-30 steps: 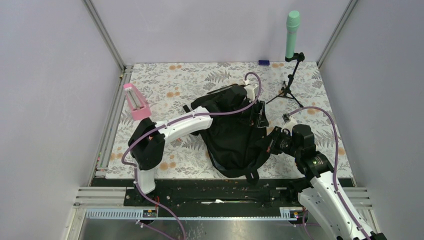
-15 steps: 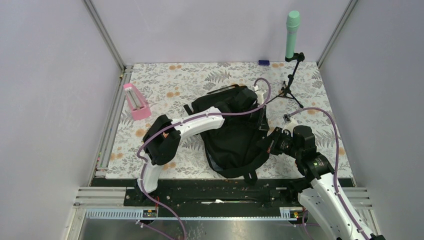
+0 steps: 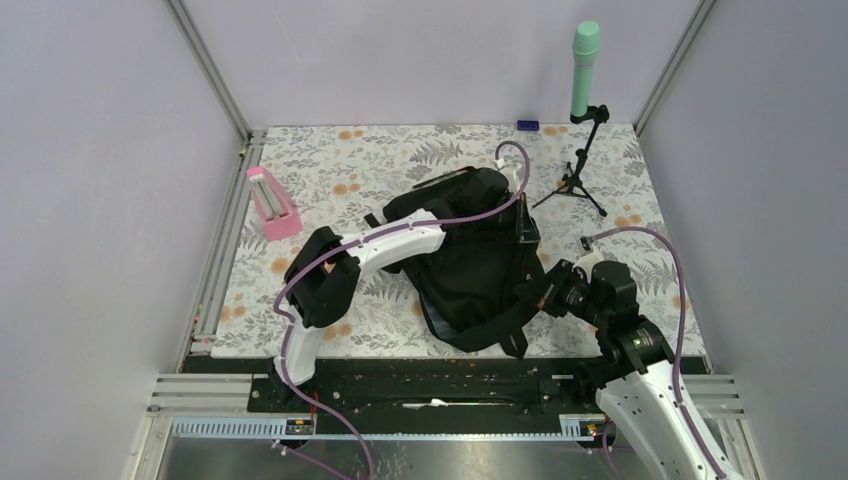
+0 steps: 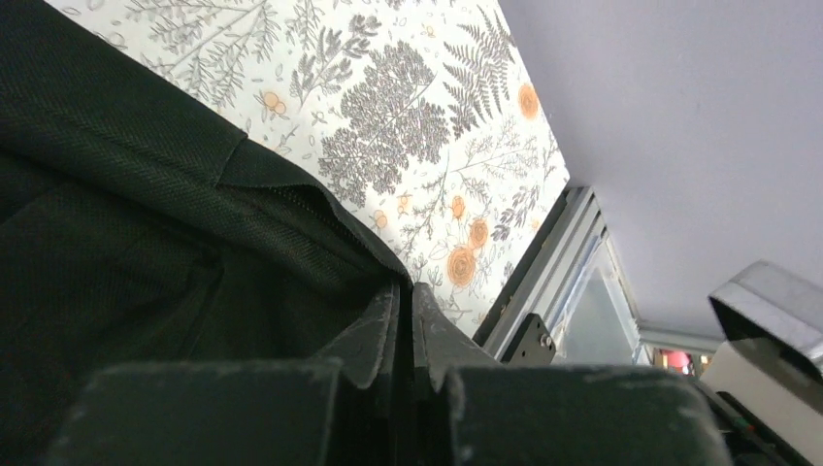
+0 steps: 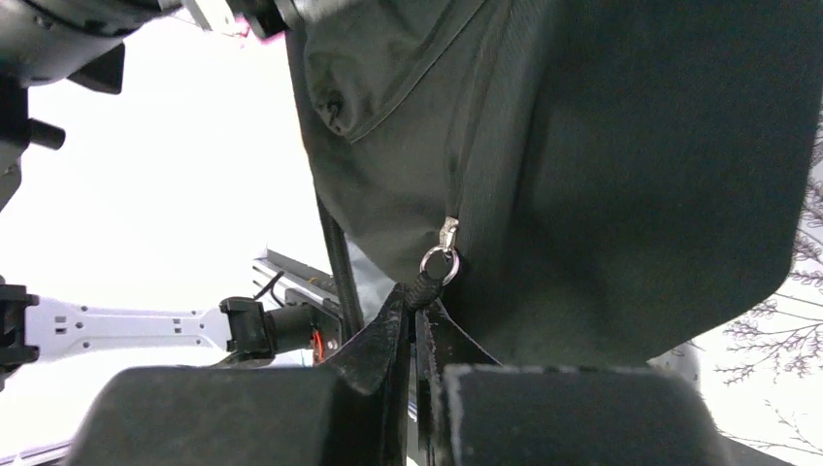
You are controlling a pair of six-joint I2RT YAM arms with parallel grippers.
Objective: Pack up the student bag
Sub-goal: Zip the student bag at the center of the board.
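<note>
- Left gripper (image 4: 406, 316) pinched shut on the bag (image 3: 470, 265), at its far edge;
- right gripper (image 5: 415, 320) clamped on the zip pull (image 5: 428, 282), at its right side;
- bag lies slumped mid-table (image 3: 330, 165), between the arms.

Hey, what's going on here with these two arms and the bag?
Two robot arms are handling a black bag that lies on the floral table. The right claw is shut on the zip cord at the bag's near right side. The left claw reaches across the bag and is shut, apparently pinching a fabric edge.
</note>
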